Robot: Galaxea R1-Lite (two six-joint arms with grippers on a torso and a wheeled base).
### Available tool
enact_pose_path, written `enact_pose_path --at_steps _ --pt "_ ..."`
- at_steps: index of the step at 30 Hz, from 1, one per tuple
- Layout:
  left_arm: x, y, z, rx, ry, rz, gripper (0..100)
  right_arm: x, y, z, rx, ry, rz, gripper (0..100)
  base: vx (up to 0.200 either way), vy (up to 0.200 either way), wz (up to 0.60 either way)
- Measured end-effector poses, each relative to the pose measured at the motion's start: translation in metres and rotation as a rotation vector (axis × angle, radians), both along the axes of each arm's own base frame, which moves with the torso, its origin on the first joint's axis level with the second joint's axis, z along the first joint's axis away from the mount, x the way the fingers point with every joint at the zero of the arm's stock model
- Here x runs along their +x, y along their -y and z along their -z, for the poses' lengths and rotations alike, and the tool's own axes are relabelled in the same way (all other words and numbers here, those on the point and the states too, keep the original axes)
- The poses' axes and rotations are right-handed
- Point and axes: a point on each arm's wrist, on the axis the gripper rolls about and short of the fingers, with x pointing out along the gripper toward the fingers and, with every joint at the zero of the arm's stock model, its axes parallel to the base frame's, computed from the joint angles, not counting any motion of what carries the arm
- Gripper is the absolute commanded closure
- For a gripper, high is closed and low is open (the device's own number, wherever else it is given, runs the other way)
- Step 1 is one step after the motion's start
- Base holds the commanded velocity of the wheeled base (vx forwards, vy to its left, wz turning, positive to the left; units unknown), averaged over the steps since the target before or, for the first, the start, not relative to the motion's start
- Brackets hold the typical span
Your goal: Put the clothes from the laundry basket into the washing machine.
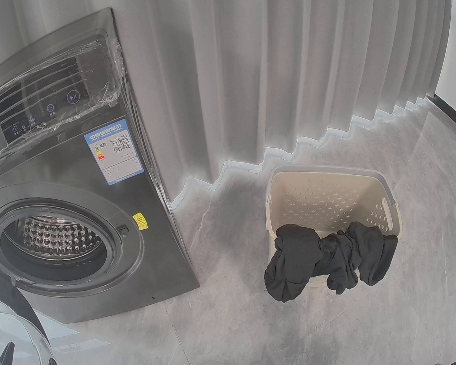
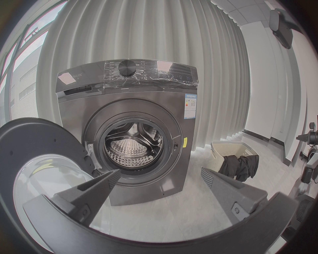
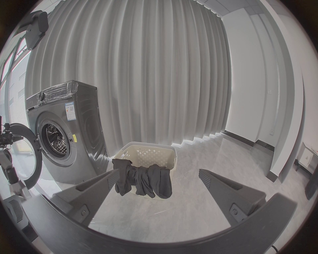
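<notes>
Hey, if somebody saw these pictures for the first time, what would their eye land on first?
Most likely the black clothes, a dark heap draped over the near rim of the cream laundry basket on the pale floor. Next comes the grey washing machine to the basket's left, before the white curtain, with its round door swung open and the metal drum showing.

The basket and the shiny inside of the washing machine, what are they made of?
The laundry basket looks like cream plastic with a matte finish; small cross-shaped holes are moulded through its walls. The washing machine's drum looks like bare metal, probably stainless steel, because it shines and is covered in rows of little bumps.
</notes>
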Motion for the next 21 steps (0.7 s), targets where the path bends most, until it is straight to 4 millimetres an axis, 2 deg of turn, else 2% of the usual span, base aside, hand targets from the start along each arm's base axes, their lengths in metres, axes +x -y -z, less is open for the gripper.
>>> enact_pose_path --at_steps 8,14,21 --pt "0.0000 0.0000 0.0000 0.000 0.000 0.000 0 0.0000 0.0000 0.0000 0.000 0.000 0.000 0 0.000 0.000 0.00" --pt "0.0000 0.0000 0.0000 0.000 0.000 0.000 0 0.0000 0.0000 0.0000 0.000 0.000 -0.001 0 0.000 0.000 -0.60" --pt "0.0000 0.0000 0.0000 0.001 0.000 0.000 0 0.0000 0.0000 0.0001 0.000 -0.001 0.000 0 0.000 0.000 0.00"
